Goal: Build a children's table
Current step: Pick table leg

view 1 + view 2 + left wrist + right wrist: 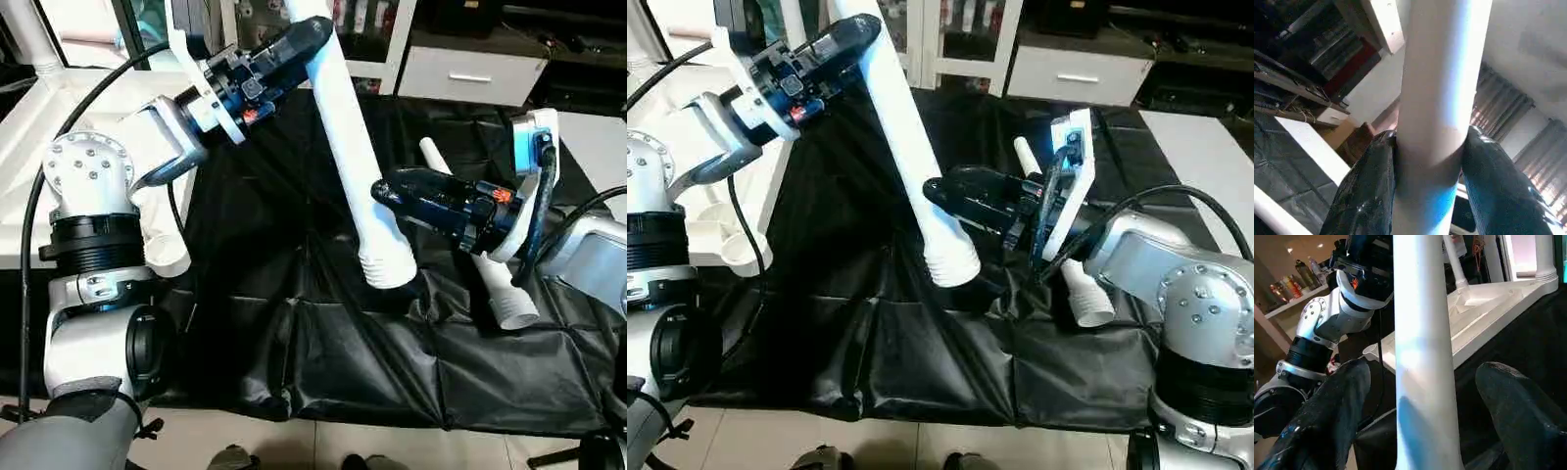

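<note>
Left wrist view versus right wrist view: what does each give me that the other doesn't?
Left wrist: the left hand clamped tight on the leg, with curtains behind. Right wrist: the right hand open, a finger either side of the leg without touching, plus the top with other legs standing in its corners. Shared: the same held leg.

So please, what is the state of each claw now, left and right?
Left claw: closed on the white leg, near its upper end.
Right claw: open, one finger on each side of that leg, not gripping.
</note>
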